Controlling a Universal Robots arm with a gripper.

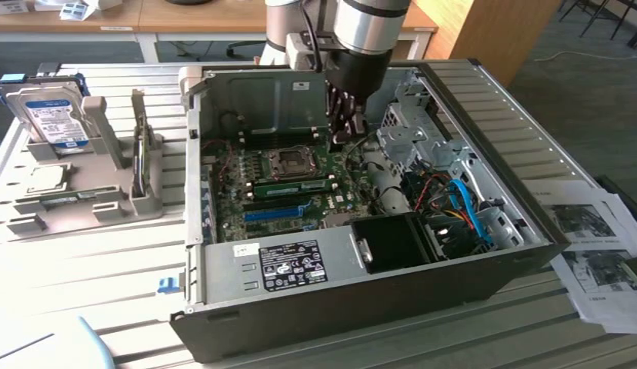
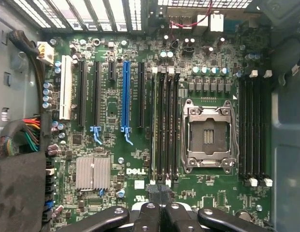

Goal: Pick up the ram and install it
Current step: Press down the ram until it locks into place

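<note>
**Ram (image 1: 293,187), in slot: seating unconfirmed**

Green stick, lying lengthwise in a black slot of the motherboard (image 2: 116,145), between the blue slot (image 2: 125,96) and the empty processor socket (image 2: 209,136). Upright in the slot, by the look of it; end latches too small to judge.

Gripper (image 2: 159,192): jaws closed together, nothing between them, fingertips poised over one end of that bank of slots.

Hazards, as judged:
- Stick seated at one end only, if pressed off-centre.
- Board flexed or slot cracked under a hard push.
- Closed fingertips sliding off the thin top edge onto the neighbouring empty slots.
- Exposed socket contacts just beside, open to a stray knock.

Cables (image 1: 457,207) in the case (image 1: 524,146) well apart, no concern.
</note>
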